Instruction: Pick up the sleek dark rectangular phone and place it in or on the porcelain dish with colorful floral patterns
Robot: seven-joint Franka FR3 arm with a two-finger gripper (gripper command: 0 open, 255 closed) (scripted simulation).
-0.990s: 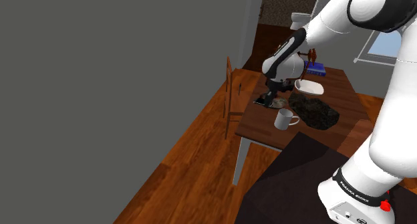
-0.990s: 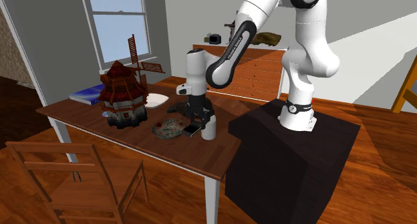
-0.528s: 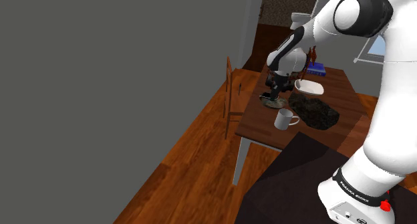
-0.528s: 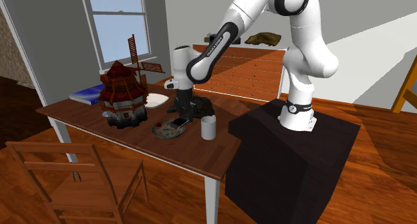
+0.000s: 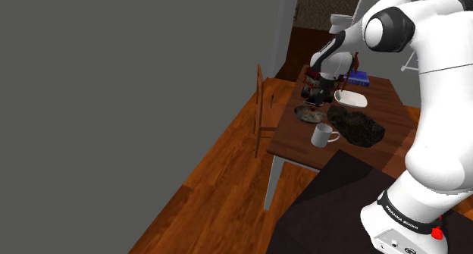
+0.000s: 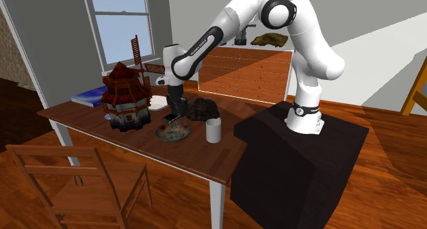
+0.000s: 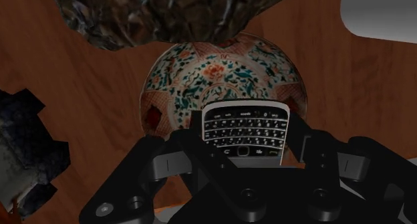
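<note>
**Black gripper (image 6: 175, 115) clamps phone (image 7: 245, 132) above floral dish (image 7: 214, 75)**

The gripper's two fingers press against the sides of the dark keypad phone. They hold it clear of the wooden table (image 6: 202, 154) and just over the floral dish, whose near rim it covers in the wrist view. A white mug (image 6: 213, 130) stands beside the dish, toward the stand. A dark lumpy object (image 6: 204, 109) lies just behind the dish. A red-roofed windmill model (image 6: 126, 98) stands to the dish's left in the second exterior view.
</note>
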